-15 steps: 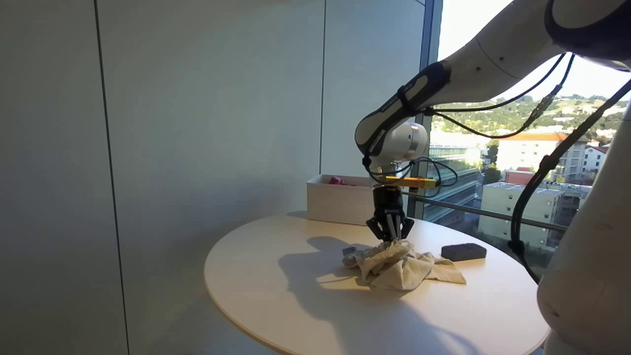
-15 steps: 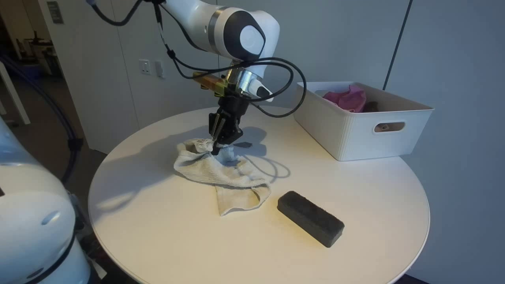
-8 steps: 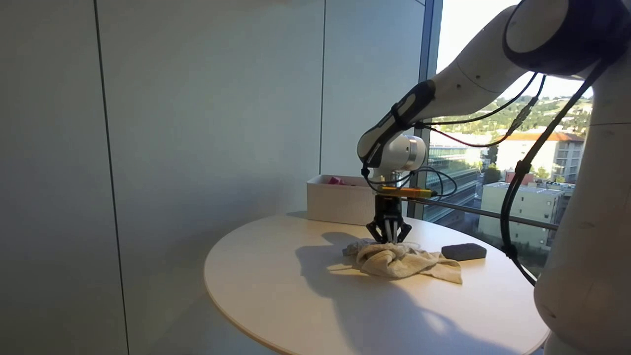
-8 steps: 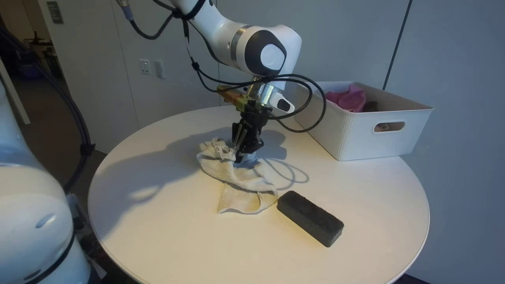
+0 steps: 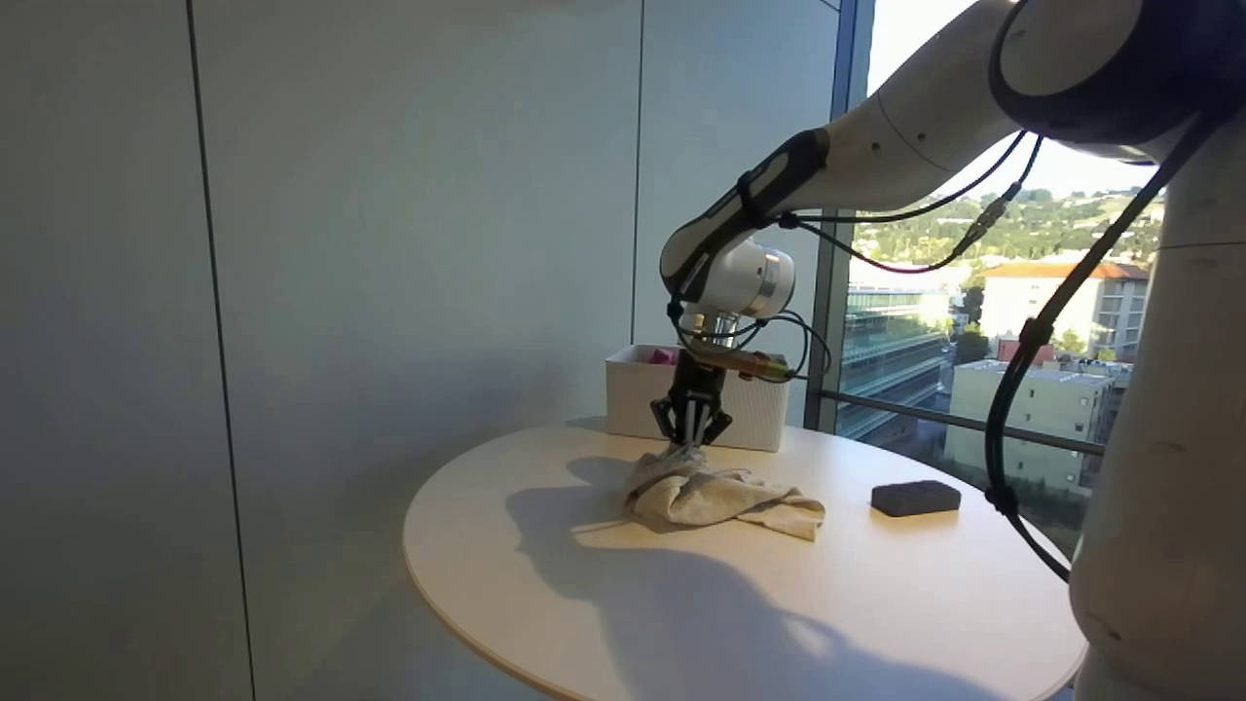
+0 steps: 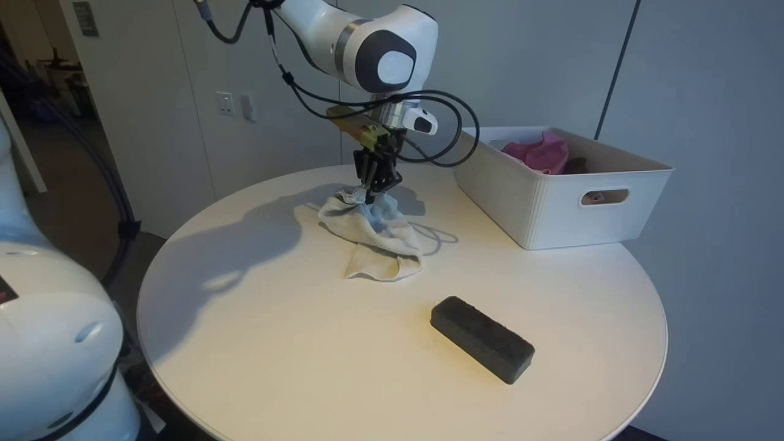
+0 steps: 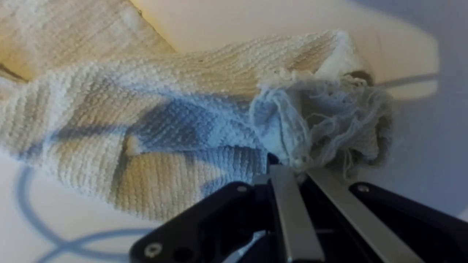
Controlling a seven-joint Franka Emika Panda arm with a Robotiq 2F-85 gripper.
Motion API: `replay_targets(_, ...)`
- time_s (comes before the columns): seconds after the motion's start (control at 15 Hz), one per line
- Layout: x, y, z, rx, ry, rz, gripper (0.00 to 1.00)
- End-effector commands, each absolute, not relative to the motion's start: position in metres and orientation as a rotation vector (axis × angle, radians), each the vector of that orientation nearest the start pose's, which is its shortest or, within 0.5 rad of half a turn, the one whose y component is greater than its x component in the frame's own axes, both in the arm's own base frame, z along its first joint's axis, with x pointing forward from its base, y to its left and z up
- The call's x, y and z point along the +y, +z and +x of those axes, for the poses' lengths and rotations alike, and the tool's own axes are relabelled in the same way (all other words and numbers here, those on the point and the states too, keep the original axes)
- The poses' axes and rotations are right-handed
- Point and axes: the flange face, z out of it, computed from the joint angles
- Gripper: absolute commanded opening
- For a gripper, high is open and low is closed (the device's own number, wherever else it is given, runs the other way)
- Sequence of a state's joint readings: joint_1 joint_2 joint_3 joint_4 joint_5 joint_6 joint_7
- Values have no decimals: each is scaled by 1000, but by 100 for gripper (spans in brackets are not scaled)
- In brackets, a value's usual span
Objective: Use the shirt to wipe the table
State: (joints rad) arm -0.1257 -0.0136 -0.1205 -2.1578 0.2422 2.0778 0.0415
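The shirt shows as a crumpled cream ribbed cloth with frayed threads in both exterior views [image 5: 715, 497] [image 6: 373, 236] and fills much of the wrist view [image 7: 175, 91]. It lies on the round white table [image 5: 487, 565] [image 6: 294, 361], with its loose end trailing flat toward the dark block. My gripper [image 5: 688, 445] [image 6: 370, 199] points down at the bunched far end of the cloth. In the wrist view the fingers [image 7: 298, 168] are close together with frayed fabric pinched between their tips. The fingertips are partly hidden by the fabric.
A dark grey block [image 5: 915, 498] [image 6: 482, 340] lies on the table, apart from the cloth. A white box [image 5: 672, 399] [image 6: 569, 211] holding a pink item [image 6: 542, 153] stands at the table's edge, close to the gripper. A wall is behind the table.
My gripper first drew the cloth closer to the dark block, then dragged it away across the table, toward the far edge by the wall. The block and box have not moved.
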Motion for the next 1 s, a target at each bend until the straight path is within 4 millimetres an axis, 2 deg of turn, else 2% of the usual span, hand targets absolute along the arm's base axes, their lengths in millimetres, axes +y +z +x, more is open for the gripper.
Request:
replay_targets(0.0, -119, 407, 554, 575, -77, -2910, 8)
replay_targets(0.13, -126, 406, 576, 604, -171, -2934, 9)
replay_targets(0.4, -143, 391, 604, 702, -179, -2959, 8)
replay_targets(0.53, -154, 377, 600, 803, -121, -2959, 8)
replay_targets(0.73, -173, 361, 576, 922, -68, -2928, 8)
replay_targets(0.8, -181, 371, 567, 949, -57, -2915, 8)
replay_targets(0.93, -193, 375, 546, 993, -11, -2897, 8)
